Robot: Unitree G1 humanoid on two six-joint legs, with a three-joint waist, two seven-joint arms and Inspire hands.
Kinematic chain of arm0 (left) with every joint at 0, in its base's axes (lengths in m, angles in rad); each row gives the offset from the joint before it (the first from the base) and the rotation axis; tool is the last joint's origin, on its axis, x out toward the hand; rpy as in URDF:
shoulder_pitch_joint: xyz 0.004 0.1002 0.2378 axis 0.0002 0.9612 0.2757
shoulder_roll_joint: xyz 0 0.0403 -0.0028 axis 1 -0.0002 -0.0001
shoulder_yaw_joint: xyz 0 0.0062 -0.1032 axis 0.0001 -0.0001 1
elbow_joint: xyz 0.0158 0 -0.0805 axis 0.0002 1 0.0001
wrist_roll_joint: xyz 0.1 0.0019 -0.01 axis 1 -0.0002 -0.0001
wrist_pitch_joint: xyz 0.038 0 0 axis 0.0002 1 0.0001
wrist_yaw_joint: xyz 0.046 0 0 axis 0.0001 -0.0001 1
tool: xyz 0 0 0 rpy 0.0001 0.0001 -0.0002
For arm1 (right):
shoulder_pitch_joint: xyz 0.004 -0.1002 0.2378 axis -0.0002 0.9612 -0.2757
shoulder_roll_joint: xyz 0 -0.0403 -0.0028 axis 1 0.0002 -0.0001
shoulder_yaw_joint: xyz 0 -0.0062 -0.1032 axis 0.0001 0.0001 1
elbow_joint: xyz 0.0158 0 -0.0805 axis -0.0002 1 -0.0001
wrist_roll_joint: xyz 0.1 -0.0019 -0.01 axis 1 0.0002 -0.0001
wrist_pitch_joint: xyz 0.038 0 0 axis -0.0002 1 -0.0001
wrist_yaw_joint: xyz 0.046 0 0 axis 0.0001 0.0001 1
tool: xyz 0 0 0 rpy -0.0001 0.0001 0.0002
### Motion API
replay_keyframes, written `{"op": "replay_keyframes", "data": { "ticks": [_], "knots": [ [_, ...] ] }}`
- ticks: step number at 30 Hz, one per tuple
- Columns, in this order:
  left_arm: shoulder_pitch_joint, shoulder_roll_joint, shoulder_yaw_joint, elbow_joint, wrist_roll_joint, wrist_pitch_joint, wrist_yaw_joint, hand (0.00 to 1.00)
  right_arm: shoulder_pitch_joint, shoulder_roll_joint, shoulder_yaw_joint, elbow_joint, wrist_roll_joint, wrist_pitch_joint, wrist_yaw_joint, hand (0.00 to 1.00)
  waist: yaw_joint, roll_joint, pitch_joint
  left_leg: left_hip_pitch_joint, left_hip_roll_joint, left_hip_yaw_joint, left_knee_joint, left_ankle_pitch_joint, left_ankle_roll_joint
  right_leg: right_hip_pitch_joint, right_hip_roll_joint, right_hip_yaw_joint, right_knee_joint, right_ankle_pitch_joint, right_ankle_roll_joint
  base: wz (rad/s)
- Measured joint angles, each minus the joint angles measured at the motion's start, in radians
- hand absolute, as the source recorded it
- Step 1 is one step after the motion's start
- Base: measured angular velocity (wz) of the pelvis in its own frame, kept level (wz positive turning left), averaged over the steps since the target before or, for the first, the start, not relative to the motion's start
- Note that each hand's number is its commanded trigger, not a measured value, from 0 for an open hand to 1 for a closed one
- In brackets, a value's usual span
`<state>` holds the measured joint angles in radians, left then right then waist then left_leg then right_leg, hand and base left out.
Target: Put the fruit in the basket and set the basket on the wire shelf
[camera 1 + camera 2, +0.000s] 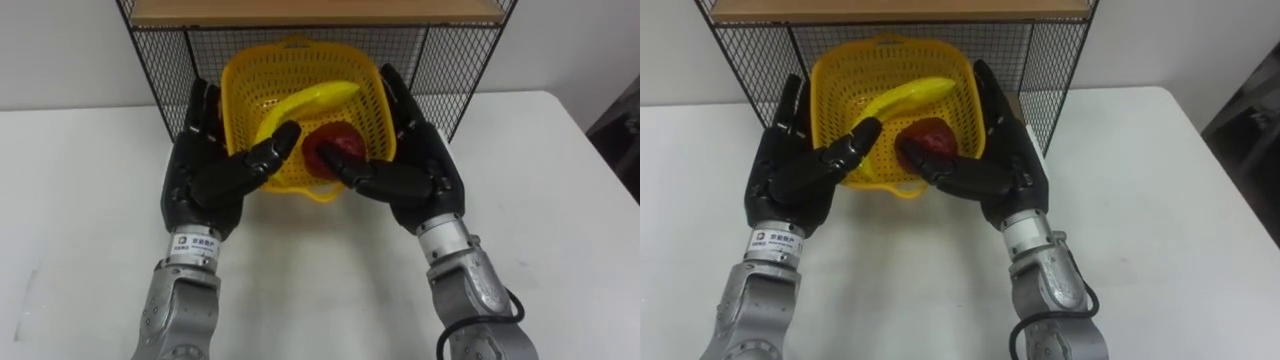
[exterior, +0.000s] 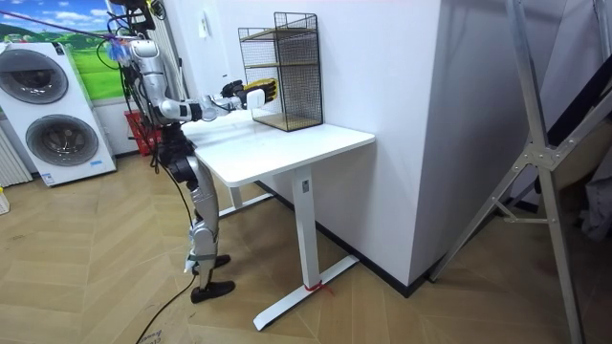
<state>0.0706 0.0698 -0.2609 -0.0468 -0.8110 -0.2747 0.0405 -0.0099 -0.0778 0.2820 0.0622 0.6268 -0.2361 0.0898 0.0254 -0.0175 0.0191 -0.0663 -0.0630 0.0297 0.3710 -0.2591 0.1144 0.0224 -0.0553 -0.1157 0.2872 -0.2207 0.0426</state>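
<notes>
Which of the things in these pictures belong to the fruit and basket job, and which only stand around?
Belong to the job: yellow basket; banana and red fruit inside it; wire shelf; left hand and right hand, flat against the basket's sides.

Only standing around: white table; washing machines; metal frame at the room view's right.

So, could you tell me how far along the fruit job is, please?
Fruit looks done: banana and a red fruit lie in the basket. In hand: left hand and right hand press its sides at the wire shelf. Left, it seems: seat it fully, let go.
</notes>
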Motion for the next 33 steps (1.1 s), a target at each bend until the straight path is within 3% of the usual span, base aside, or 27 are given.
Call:
{"op": "replay_keyframes", "data": {
  "ticks": [5, 11, 16, 22, 24, 27, 30, 33],
  "knots": [
    [0.0, 0.009, 0.0, 0.0, 0.0, 0.008, 0.0, 0.0, 0.0, -0.001, -0.001, 0.0, 0.0, 0.003, 0.0, 0.0, -0.002, 0.011, -0.0054, 0.01, 0.013, 0.001, -0.014, 0.007, -0.01, 0.018, 0.014, -0.001, -0.035, 0.024, -0.01, -0.02],
    [0.0, 0.031, -0.001, 0.001, 0.062, 0.017, 0.0, 0.0, 0.0, -0.009, -0.002, 0.0, -0.013, 0.009, 0.0, 0.0, -0.012, 0.012, -0.0051, 0.028, 0.018, -0.001, -0.032, 0.014, -0.021, 0.037, 0.022, -0.004, -0.052, 0.031, -0.019, 0.01],
    [-0.018, 0.03, -0.001, 0.008, 0.109, 0.045, 0.013, 0.0, -0.011, -0.014, -0.004, 0.005, -0.011, 0.013, -0.025, 0.0, -0.026, 0.013, -0.0038, 0.042, 0.019, -0.002, -0.043, 0.018, -0.024, 0.047, 0.022, -0.01, -0.055, 0.031, -0.019, 0.01],
    [-0.147, 0.029, 0.012, 0.099, 0.163, 0.108, 0.042, 0.0, -0.073, -0.03, -0.039, 0.025, -0.008, 0.065, -0.056, 0.0, -0.023, 0.018, 0.0011, 0.044, 0.019, -0.001, -0.047, 0.02, -0.024, 0.049, 0.022, -0.01, -0.058, 0.032, -0.02, 0.0],
    [-0.202, 0.023, 0.022, 0.135, 0.222, 0.133, 0.062, 0.0, -0.141, -0.034, -0.053, 0.09, -0.005, 0.081, -0.068, 0.0, -0.021, 0.008, 0.0095, 0.061, 0.016, -0.001, -0.058, 0.031, -0.025, 0.063, 0.02, -0.012, -0.071, 0.035, -0.024, 0.0],
    [-0.267, 0.007, 0.052, 0.174, 0.236, 0.169, 0.09, 0.0, -0.2, -0.034, -0.065, 0.122, -0.006, 0.117, -0.088, 0.0, -0.02, 0.003, 0.0102, 0.062, 0.017, -0.004, -0.069, 0.038, -0.03, 0.064, 0.021, -0.018, -0.083, 0.041, -0.029, 0.01],
    [-0.331, -0.015, 0.074, 0.223, 0.235, 0.177, 0.109, 0.0, -0.257, -0.03, -0.068, 0.133, -0.004, 0.139, -0.11, 0.0, -0.014, 0.0, 0.0101, 0.066, 0.017, -0.01, -0.083, 0.048, -0.034, 0.064, 0.021, -0.025, -0.085, 0.042, -0.03, 0.05],
    [-0.4, -0.025, 0.095, 0.3, 0.236, 0.218, 0.129, 0.0, -0.349, -0.026, -0.068, 0.234, 0.009, 0.158, -0.125, 0.0, -0.006, -0.002, 0.0108, 0.078, 0.019, -0.01, -0.088, 0.051, -0.038, 0.072, 0.022, -0.025, -0.086, 0.043, -0.031, 0.0]
  ]
}}
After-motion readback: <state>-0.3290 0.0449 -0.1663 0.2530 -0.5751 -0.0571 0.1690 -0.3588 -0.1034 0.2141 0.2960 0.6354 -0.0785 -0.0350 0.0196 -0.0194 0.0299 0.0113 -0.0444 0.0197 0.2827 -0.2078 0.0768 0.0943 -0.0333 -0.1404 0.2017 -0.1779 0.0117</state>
